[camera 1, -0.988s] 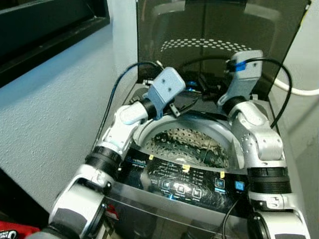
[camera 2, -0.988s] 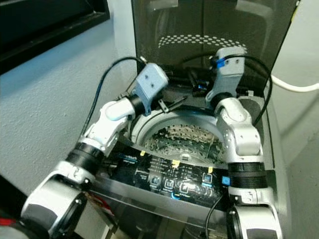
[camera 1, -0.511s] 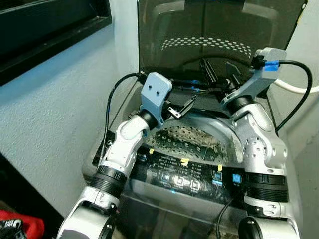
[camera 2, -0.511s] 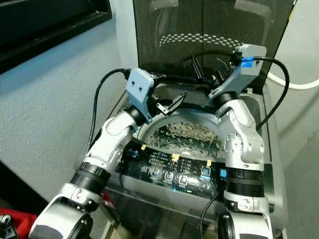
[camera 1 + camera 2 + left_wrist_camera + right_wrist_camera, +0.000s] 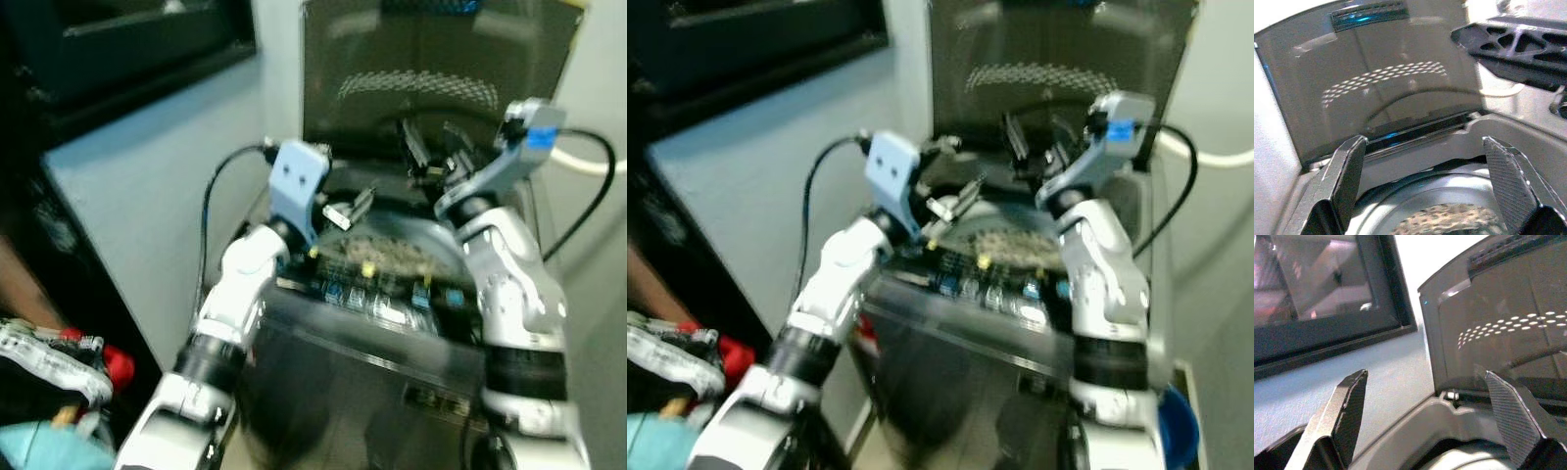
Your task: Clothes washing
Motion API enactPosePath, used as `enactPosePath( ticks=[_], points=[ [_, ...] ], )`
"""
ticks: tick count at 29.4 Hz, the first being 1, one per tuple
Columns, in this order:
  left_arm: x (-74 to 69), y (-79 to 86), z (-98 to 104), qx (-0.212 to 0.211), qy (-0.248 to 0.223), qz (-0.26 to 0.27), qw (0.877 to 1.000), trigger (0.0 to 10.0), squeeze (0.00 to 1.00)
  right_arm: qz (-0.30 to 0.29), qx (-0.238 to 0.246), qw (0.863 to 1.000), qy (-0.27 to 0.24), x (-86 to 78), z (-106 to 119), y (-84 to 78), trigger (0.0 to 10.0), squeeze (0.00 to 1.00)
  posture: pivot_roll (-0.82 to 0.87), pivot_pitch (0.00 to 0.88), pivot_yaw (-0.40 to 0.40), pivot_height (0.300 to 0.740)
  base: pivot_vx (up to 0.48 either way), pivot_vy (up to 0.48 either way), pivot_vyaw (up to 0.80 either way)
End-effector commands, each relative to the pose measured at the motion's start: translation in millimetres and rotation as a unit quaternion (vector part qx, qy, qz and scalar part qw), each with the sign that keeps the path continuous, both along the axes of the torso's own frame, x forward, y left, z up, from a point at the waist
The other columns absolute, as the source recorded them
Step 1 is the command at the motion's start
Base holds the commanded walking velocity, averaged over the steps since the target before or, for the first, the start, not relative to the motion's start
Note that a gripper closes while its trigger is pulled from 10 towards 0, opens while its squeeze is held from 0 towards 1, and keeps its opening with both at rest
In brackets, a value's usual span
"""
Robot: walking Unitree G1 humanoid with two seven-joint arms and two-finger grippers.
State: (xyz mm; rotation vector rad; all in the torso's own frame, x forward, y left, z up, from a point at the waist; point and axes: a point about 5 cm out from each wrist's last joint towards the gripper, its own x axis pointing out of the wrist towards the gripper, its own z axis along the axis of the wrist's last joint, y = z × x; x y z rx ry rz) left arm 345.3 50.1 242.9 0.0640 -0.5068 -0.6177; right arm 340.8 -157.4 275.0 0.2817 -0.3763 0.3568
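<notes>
Top-loading washer (image 5: 392, 333) is seen higher and farther off than a second ago; the view has pulled back, blurred. Its lid (image 5: 431, 78) is raised, drum (image 5: 1004, 245) apparently empty. Left gripper (image 5: 1422, 183) and right gripper (image 5: 1425, 416) are held spread and empty above the drum. Laundry is judged still to be fetched.

The washing machine (image 5: 392, 382) has a dark, glossy front and a smooth grey plastic top rim. Its raised lid (image 5: 1386, 83) is smoky, see-through and shiny, with a dotted pattern. The drum (image 5: 1014, 245) inside is perforated bright metal. Both arms are satin silver metal with matt black bands. The left gripper (image 5: 1425, 181) has matt black plastic fingers (image 5: 1511, 181) with finely ridged pads. The wall (image 5: 157, 206) on the left looks rough and matt.
</notes>
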Motion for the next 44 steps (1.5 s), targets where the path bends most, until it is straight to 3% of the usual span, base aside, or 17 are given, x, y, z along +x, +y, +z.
enactPosePath(
  ticks=[1, 9, 12, 22, 27, 29, 30, 31, 32, 34, 35, 36, 37, 39, 40, 42, 44],
  points=[
    [0.9, 2.5, -2.8, 0.005, 0.008, 0.005, 1.0, 10.0, 0.0, -0.001, -0.01, 1.0, 0.011, 0.2, -5.6, -0.3, 10.0, 0.0, 0.03, 0.023, -0.013, 0.74, -0.337, 0.0, 0.0],
    [1.0, 6.3, -5.7, 0.006, 0.013, 0.009, 1.0, 10.0, 0.0, -0.003, -0.021, 0.999, 0.029, 1.4, -19.0, -3.7, 10.0, 0.0, 0.03, 0.024, -0.014, 0.74, -0.337, 0.0, 0.0],
    [-0.8, 6.7, -8.8, 0.008, 0.02, 0.009, 1.0, 10.0, 0.0, 0.049, -0.025, 0.998, 0.034, -4.9, -30.5, 1.9, 10.0, 0.0, 0.03, 0.027, -0.01, 0.74, -0.335, 0.0, 0.0],
    [-1.8, 6.0, -12.5, 0.011, 0.025, 0.007, 1.0, 10.0, 0.0, 0.072, -0.034, 0.996, 0.041, -8.4, -41.6, 5.2, 10.0, 0.0, 0.03, 0.027, -0.012, 0.74, -0.334, 0.0, 0.0],
    [-2.3, 8.8, -33.0, 0.02, 0.056, 0.009, 0.998, 10.0, 0.0, 0.106, -0.053, 0.988, 0.094, -14.5, -84.8, 2.3, 10.0, 0.0, 0.03, 0.02, -0.015, 0.74, -0.332, 0.0, 0.0],
    [-2.3, 8.8, -33.0, 0.02, 0.056, 0.009, 0.998, 10.0, 0.0, 0.106, -0.053, 0.988, 0.094, -14.5, -84.8, 2.3, 10.0, 0.0, 0.03, 0.02, -0.015, 0.74, -0.322, 0.0, 0.0],
    [-2.3, 11.1, -42.6, 0.024, 0.07, 0.011, 0.997, 10.0, 0.0, 0.111, -0.066, 0.985, 0.118, -16.8, -101.1, 1.1, 10.0, 0.0, 0.03, 0.017, -0.015, 0.74, -0.289, 0.0, 0.0],
    [-2.3, 11.1, -42.6, 0.024, 0.07, 0.011, 0.997, 10.0, 0.0, 0.111, -0.066, 0.985, 0.118, -16.8, -101.1, 1.1, 10.0, 0.0, 0.03, 0.017, -0.015, 0.74, -0.289, 0.0, 0.0],
    [-1.9, 17.2, -65.4, 0.034, 0.103, 0.018, 0.994, 10.0, 0.0, 0.093, -0.11, 0.974, 0.175, -17.7, -135.2, -3.1, 10.0, 0.0, 0.03, 0.017, -0.018, 0.74, 0.0, 0.0, 0.0],
    [-1.9, 17.2, -65.4, 0.034, 0.103, 0.018, 0.994, 10.0, 0.0, 0.093, -0.11, 0.974, 0.175, -17.7, -135.2, -3.1, 10.0, 0.0, 0.03, 0.017, -0.018, 0.74, 0.0, 0.0, 0.0],
    [-2.5, 24.9, -92.5, 0.049, 0.146, 0.031, 0.988, 10.0, 0.0, 0.066, -0.141, 0.959, 0.237, -20.7, -169.8, -11.1, 10.0, 0.0, 0.03, 0.016, -0.019, 0.74, 0.0, 0.0, 0.0],
    [-2.5, 24.9, -92.5, 0.049, 0.146, 0.031, 0.988, 10.0, 0.0, 0.066, -0.141, 0.959, 0.237, -20.7, -169.8, -11.1, 10.0, 0.0, 0.03, 0.016, -0.019, 0.74, 0.0, 0.0, 0.0],
    [-7.3, 35.9, -128.6, 0.07, 0.205, 0.05, 0.975, 10.0, 0.0, 0.039, -0.172, 0.936, 0.305, -30.6, -209.4, -20.4, 10.0, 0.0, 0.03, 0.017, -0.018, 0.74, 0.0, 0.0, 0.45],
    [-7.3, 35.9, -128.6, 0.07, 0.205, 0.05, 0.975, 10.0, 0.0, 0.039, -0.172, 0.936, 0.305, -30.6, -209.4, -20.4, 10.0, 0.0, 0.03, 0.017, -0.018, 0.74, 0.0, 0.0, 0.45],
    [-19.1, 50.5, -169.6, 0.093, 0.276, 0.075, 0.954, 10.0, 0.0, 0.014, -0.187, 0.909, 0.371, -47.2, -246.0, -28.9, 10.0, 0.0, 0.04, 0.019, -0.02, 0.74, 0.0, 0.0, 0.78],
    [-19.1, 50.5, -169.6, 0.093, 0.276, 0.075, 0.954, 10.0, 0.0, 0.014, -0.187, 0.909, 0.371, -47.2, -246.0, -28.9, 10.0, 0.0, 0.04, 0.019, -0.02, 0.74, 0.0, 0.0, 0.78],
    [-52.3, 78.4, -230.8, 0.126, 0.392, 0.115, 0.904, 10.0, 0.0, -0.013, -0.195, 0.868, 0.457, -79.2, -289.9, -37.2, 10.0, 0.0, 0.03, 0.026, -0.015, 0.74, 0.0, 0.0, 0.78]
  ],
)
